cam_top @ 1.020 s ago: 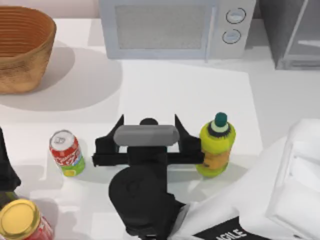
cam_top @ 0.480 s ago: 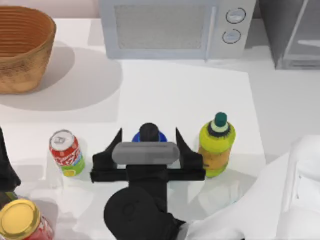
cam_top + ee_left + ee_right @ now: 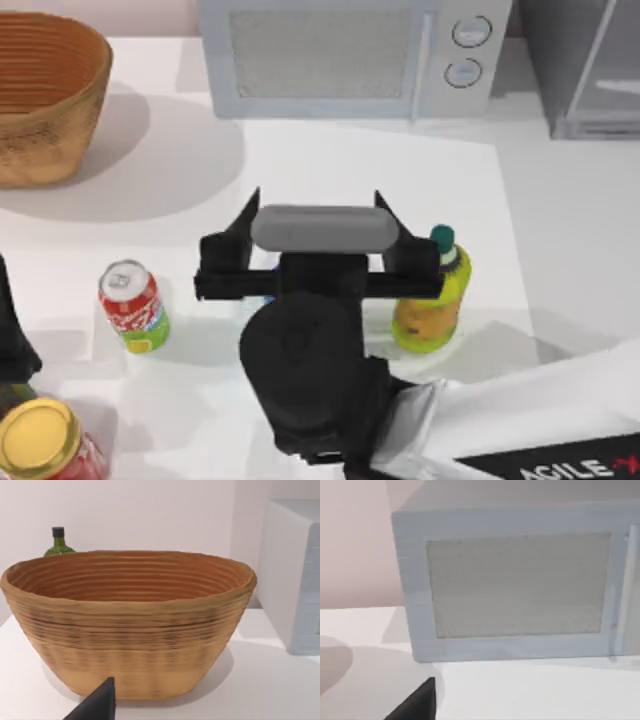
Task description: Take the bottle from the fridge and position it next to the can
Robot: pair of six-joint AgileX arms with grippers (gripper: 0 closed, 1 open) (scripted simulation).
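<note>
Your right pincer [image 3: 318,215] hangs over the middle of the counter [image 3: 330,170], between the can [image 3: 132,305] to its left and the yellow-green bottle [image 3: 432,300] just beside its right finger; its fingers are spread wide and grip nothing. The bottle is hidden under the pincer body apart from a sliver of blue at its left edge, so you cannot tell its exact place, and the fridge [image 3: 590,70] stands at the far right corner, beside the microwave [image 3: 350,55]. Your left arm [image 3: 12,340] sits parked at the counter's left edge, facing the wicker basket [image 3: 130,625]; whether its pincer is open cannot be told.
</note>
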